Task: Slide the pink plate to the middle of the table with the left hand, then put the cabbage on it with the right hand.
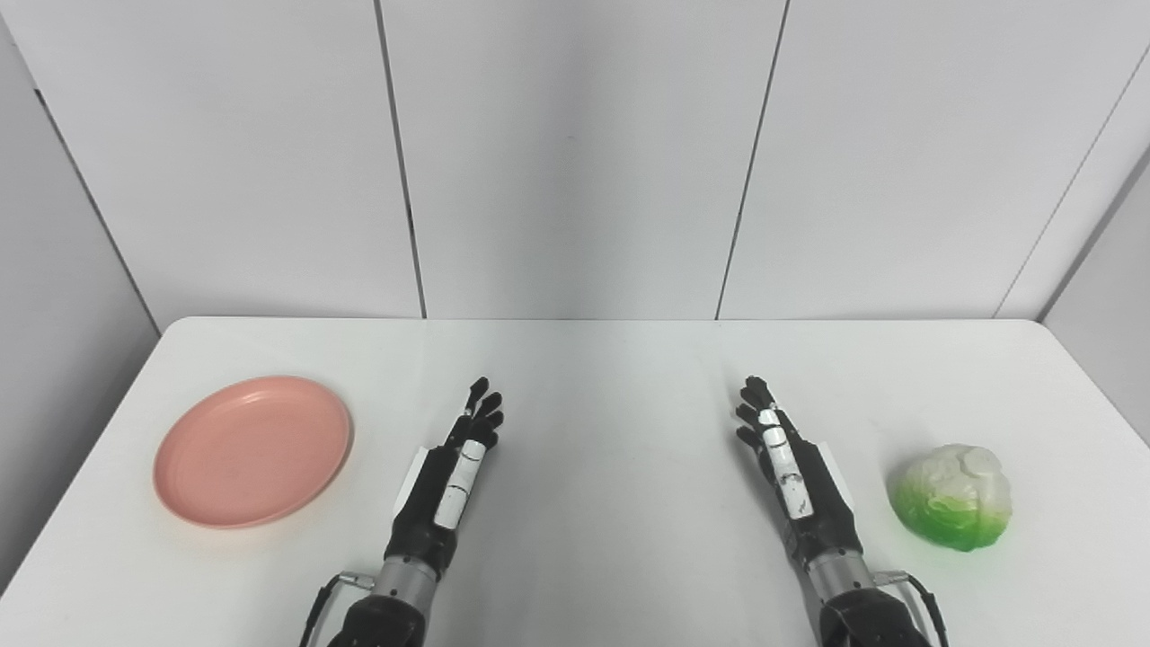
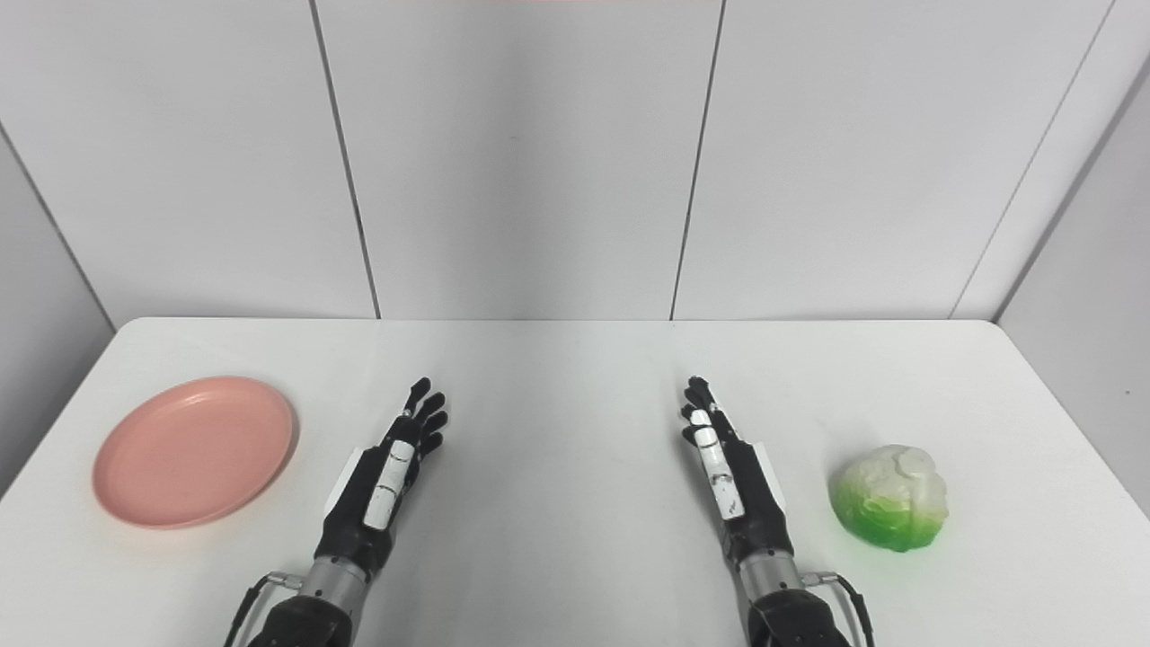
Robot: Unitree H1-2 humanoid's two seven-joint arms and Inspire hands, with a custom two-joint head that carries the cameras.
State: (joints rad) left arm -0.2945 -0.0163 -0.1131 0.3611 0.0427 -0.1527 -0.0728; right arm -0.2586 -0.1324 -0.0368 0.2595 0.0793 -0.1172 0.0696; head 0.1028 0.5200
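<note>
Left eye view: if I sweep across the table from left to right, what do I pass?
Pink plate → left robot hand → right robot hand → cabbage.

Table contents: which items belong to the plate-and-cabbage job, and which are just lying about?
Belongs to the job:
- pink plate, left side of the table, nothing on it
- cabbage, right side
- left robot hand, open, holding nothing
- right robot hand, open, holding nothing

Just there:
- white table itself; no stray objects visible on it
</note>
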